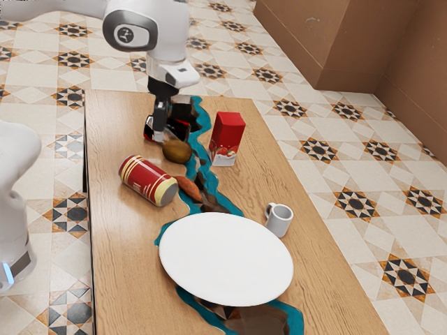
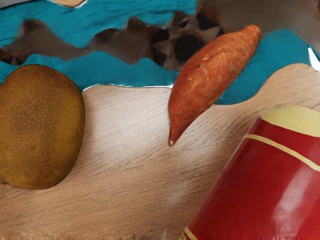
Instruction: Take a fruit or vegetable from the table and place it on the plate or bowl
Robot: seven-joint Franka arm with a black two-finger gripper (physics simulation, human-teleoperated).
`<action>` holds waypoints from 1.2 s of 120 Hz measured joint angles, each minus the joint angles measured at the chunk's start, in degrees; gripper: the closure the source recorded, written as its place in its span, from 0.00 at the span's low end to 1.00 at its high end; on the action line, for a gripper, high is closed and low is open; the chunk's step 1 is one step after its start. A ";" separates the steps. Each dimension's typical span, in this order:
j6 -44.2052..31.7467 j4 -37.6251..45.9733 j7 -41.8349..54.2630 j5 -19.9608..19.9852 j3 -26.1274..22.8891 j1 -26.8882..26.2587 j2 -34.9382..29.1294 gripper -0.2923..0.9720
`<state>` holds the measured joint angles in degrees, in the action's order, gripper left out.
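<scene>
Gripper [image 1: 167, 137] low over the far part of the worktop [image 1: 126, 251], pointed straight down. Cannot tell how far open; apparently nothing in hold.

Just beneath it, a touch toward the exterior view's right: kiwi [image 1: 177, 151], sitting on the wood at the edge of the teal strip [image 2: 100, 22]. Rounded, with little long axis to line up on, so probably the closest and easiest pick: a short drop rather than a reach.

Nearer along the same strip: sweet potato [image 1: 188, 188], long axis slanting from the wood out over the teal, pointed tip toward the red can [image 1: 147, 180]. Can on its side, just beside the sweet potato and crowding any grasp there.

Red carton [image 1: 227, 138] upright across the strip from the kiwi, close enough to mind when lifting.

White plate [image 1: 225, 258] nearest of all, well apart from the kiwi; sweet potato and can lying between, so likely a carry up and over. Mug [image 1: 279, 219] just off the plate's right rim.
</scene>
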<state>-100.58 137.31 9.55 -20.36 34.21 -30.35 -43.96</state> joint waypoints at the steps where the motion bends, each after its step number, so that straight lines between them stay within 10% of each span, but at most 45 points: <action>1: 0.03 0.09 0.23 -0.40 0.58 -0.38 -0.01 0.23; 42: -0.14 -0.07 7.21 -8.60 8.34 -7.29 1.53 0.23; 92: -8.07 -1.69 11.55 0.49 -1.19 -1.20 12.89 0.23; 144: -12.45 -1.67 13.83 1.18 0.22 0.18 13.22 0.23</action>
<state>-113.03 135.64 23.37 -19.18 34.43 -30.17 -30.74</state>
